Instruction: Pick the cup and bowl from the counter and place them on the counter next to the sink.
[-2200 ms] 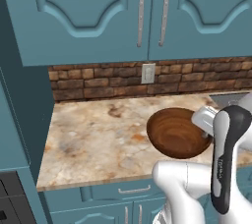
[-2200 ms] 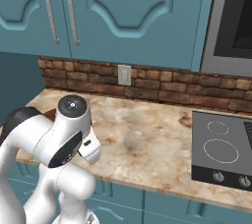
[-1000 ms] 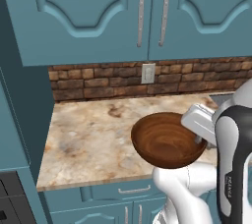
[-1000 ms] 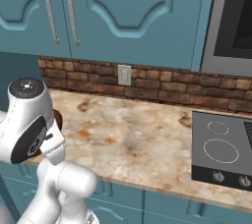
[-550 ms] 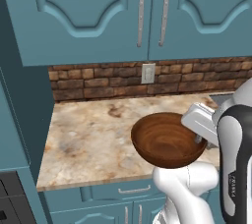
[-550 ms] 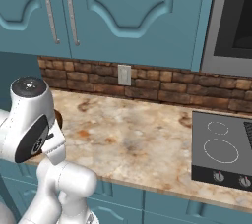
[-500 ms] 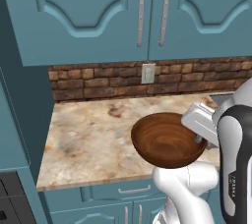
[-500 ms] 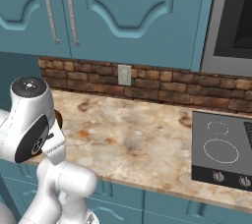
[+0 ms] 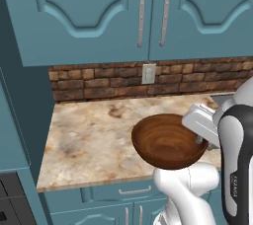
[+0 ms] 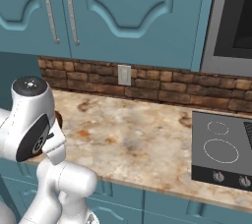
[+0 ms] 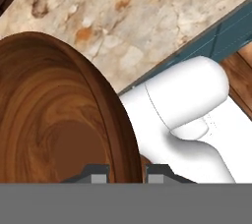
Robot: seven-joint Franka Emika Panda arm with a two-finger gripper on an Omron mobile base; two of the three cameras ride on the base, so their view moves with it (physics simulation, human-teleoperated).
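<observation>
Bowl (image 9: 168, 142) first: we see it held up off the counter (image 9: 89, 140), over its front edge and above the robot's own white base. Our gripper (image 11: 127, 171) pinches the rim, one fingertip inside the wall and one outside. We judge the carry step to be in hand. Next we would need to move toward the sink, keeping the bowl level and the pinch firm, then set it down on the stone beside the basin.
</observation>
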